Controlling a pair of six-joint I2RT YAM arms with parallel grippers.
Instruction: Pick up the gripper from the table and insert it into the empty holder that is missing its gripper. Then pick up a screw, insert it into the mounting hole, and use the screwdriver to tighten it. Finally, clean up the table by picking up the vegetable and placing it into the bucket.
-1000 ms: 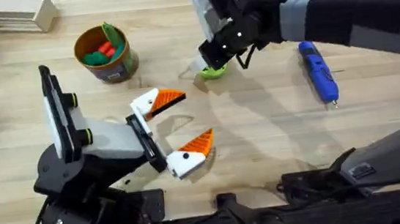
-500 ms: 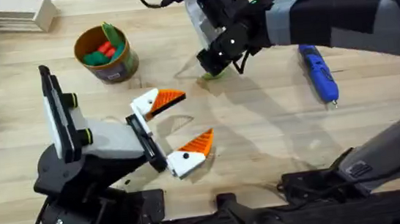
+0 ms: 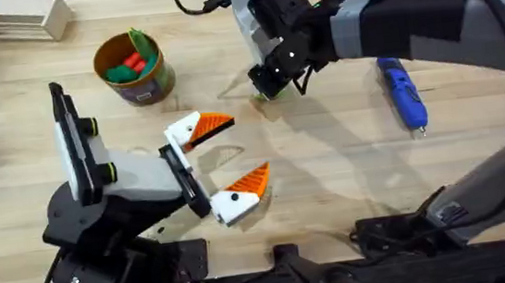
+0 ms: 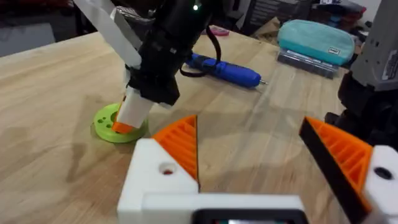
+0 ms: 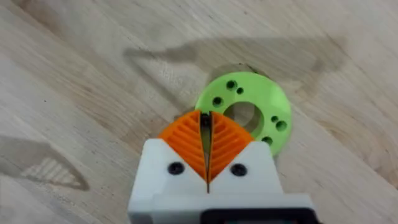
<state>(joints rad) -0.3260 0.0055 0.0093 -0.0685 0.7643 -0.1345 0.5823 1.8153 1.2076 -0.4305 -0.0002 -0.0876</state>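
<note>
- The right gripper (image 5: pixel 207 144), white-bodied with orange ribbed pads, is clenched with its pads pressed face to face. Something small may be pinched between the tips, but I cannot tell what. It sits just above the rim of the bright green plastic ring (image 5: pixel 249 113) with a central hole, near the middle of the table's far edge.
- The left gripper (image 3: pixel 226 153) rests released near the table's centre, both white plastic holders (image 3: pixel 180 133) carrying orange ribbed wedge fingertips (image 3: pixel 215 124), jaws spread wide.
- The blue cylindrical-handled screwdriver (image 3: pixel 402 90) lies flat toward the table's right edge, well apart from the holders.
- The round tin bucket (image 3: pixel 132 68) with an olive-brown label stands near the far left corner, red and green toys inside, with a green leafy vegetable (image 3: pixel 140 40) at its far rim.
- Risk, as a judgement: if a screw is pinched, so small a grip at the tips could slip during transfer, letting it roll across the wood. The closed tips could also knock the ring and scatter anything resting on it.
- Compared with a second ago, the right gripper has shifted slightly left and toward the near edge and now covers most of the ring from above. The left gripper, bucket and screwdriver have not moved.
</note>
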